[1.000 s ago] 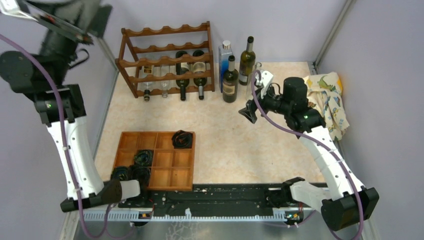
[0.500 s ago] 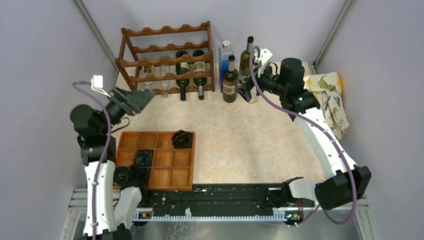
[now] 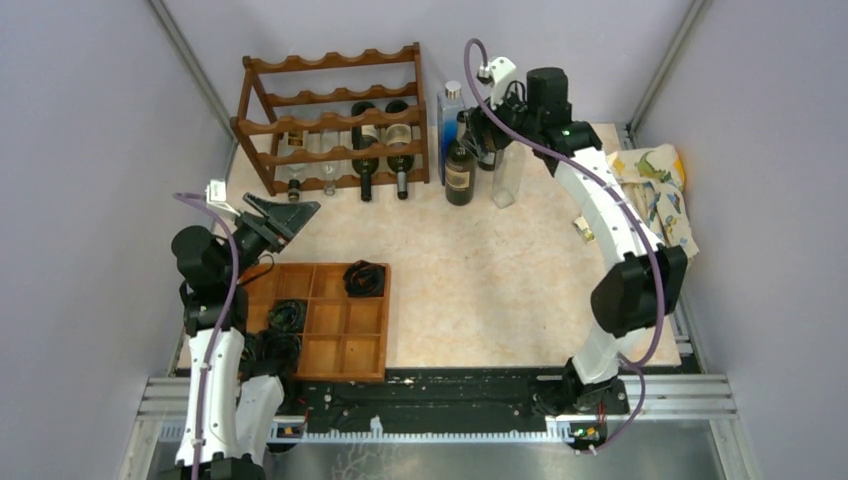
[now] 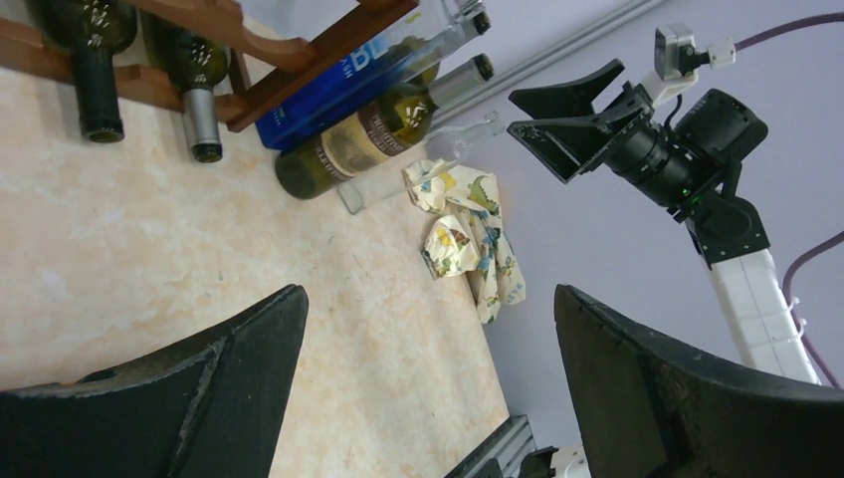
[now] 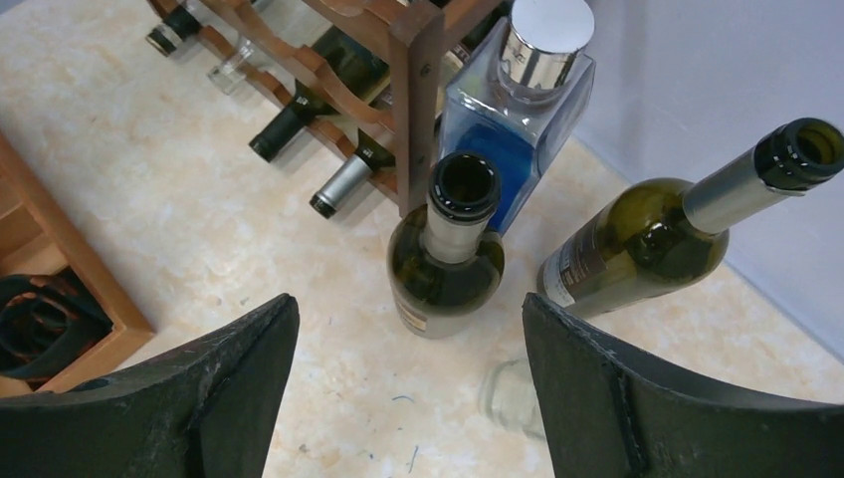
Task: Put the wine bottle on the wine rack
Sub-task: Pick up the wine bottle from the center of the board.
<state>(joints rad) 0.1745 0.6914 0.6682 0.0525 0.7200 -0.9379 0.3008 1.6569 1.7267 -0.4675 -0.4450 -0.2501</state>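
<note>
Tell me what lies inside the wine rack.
Two dark bottles and two clear bottles lie in the lower part of the wine rack, necks toward the front. Its wavy rails cover parts of each bottle's body.

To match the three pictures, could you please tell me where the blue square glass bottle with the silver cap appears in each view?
Top external: the blue square glass bottle with the silver cap stands top centre, just right of the reddish-brown wooden wine rack.
Left wrist: top centre, slanted in the picture.
Right wrist: top, right of centre.
Shared landmark: the rack's end post beside it.
</note>
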